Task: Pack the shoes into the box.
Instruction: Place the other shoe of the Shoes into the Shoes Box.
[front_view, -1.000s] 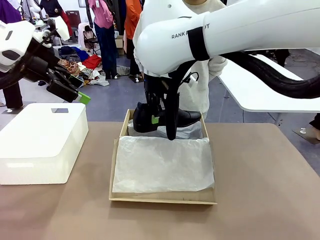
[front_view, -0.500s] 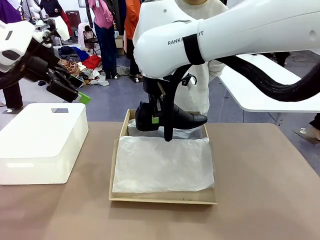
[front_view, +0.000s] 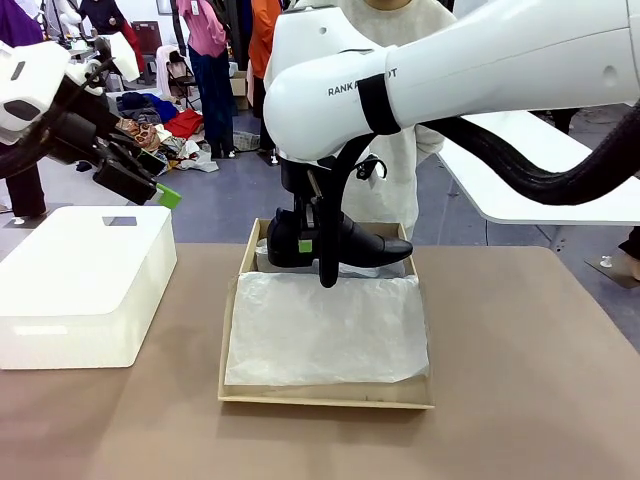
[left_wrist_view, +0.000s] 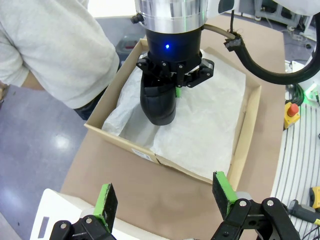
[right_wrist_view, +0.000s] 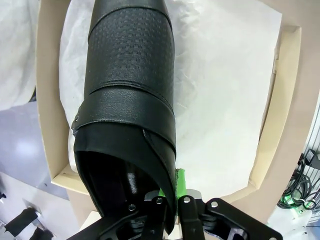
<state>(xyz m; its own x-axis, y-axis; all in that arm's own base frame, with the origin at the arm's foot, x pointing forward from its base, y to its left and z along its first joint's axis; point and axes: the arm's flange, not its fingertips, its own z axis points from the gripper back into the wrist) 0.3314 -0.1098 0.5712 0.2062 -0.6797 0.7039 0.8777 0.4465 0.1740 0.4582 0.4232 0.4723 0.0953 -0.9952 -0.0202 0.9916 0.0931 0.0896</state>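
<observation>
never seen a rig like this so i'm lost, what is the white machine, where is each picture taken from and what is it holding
These are two white robot arms at a brown table, with a person at the far side. The wide picture comes from a fixed camera between the arms; the other two come from cameras on each arm's wrist, looking along its gripper. On the table sit a tan cardboard box lined with white paper and a bigger white box. The right gripper is shut on a black shoe, pinched at the edge of its opening, above the far end of the cardboard box. The left gripper is open and empty, up near the white box.
</observation>
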